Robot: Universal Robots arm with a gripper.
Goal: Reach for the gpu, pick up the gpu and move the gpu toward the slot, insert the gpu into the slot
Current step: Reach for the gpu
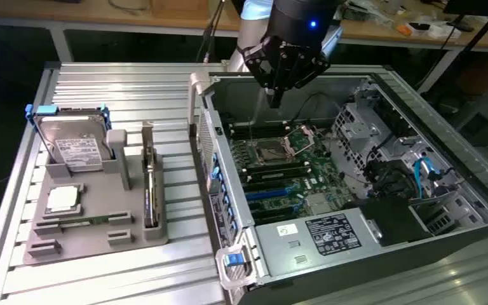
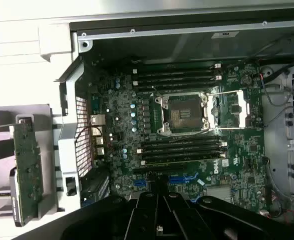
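- My black pincer (image 2: 158,202) hangs above the open grey metal computer case (image 2: 136,31), apart from the board below it.
- A green motherboard (image 2: 121,125) lies flat inside the case.
- A square metal-framed processor socket (image 2: 184,114) sits between two banks of long black memory-stick sockets (image 2: 177,75).
- The slot (image 2: 186,177), a long narrow blue plastic connector strip, lies beside the bank nearer my pincer, partly hidden behind my pincer's body.
- The gpu (image 2: 27,165), a thin flat greenish circuit card with a metal end bracket, stands outside the case in a grey plastic holder (image 2: 47,175), beyond the perforated metal wall (image 2: 82,130) and well apart from my pincer.
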